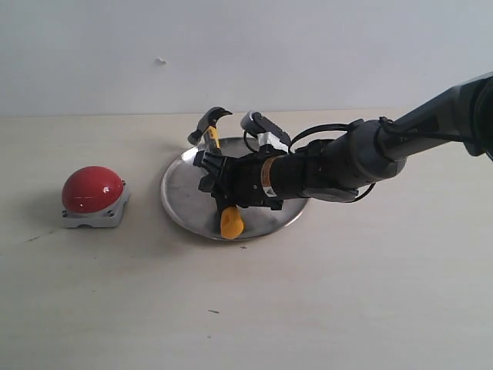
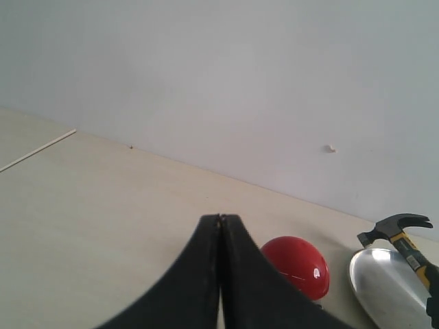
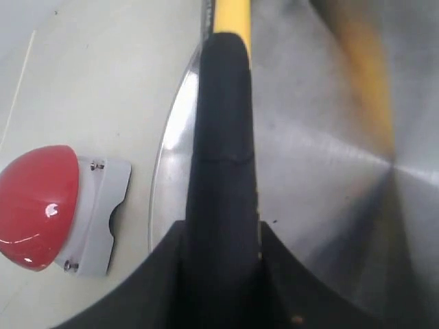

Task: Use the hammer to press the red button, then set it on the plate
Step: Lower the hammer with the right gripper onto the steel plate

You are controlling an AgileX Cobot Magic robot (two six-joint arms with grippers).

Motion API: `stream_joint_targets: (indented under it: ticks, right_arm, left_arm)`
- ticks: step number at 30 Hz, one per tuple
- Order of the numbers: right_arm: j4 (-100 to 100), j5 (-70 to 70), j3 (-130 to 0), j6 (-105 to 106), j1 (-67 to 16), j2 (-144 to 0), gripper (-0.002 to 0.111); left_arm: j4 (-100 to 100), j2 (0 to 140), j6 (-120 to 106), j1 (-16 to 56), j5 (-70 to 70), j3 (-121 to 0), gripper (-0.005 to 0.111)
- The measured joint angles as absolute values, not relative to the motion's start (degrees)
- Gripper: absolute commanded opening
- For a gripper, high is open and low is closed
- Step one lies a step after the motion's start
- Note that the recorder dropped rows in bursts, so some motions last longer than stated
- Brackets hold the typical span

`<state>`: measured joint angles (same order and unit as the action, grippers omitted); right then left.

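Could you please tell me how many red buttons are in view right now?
1. The red button sits left of the plate in the exterior view, apart from it; the right arm hides part of the plate.

Right arm (image 1: 362,154) stretched low from beyond the plate's (image 1: 181,196) right side across it, wrist level, right gripper (image 1: 214,176) over the plate's middle, jaws clamped on the hammer's (image 1: 231,222) handle, left gripper (image 2: 220,226) apart from the plate, fingers pressed together, empty.
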<state>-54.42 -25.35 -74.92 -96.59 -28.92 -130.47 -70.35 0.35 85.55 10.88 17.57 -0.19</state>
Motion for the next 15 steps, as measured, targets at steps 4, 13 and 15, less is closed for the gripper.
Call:
stream_joint_targets:
  ticks: [4, 13, 15]
  right_arm:
    - [-55.38, -24.97, -74.92, -96.59, -28.92, -130.47, 0.0]
    - [-56.72, -24.52, -75.05, -96.59, -28.92, -130.47, 0.012]
    - [-56.84, -24.31, -75.05, -96.59, -28.92, -130.47, 0.018]
  left_arm:
    - [-70.35, 0.35, 85.55, 10.88, 17.57, -0.19, 0.0]
    - [-70.35, 0.35, 85.55, 10.88, 17.57, -0.19, 0.0]
    - [-70.35, 0.35, 85.55, 10.88, 17.57, -0.19, 0.0]
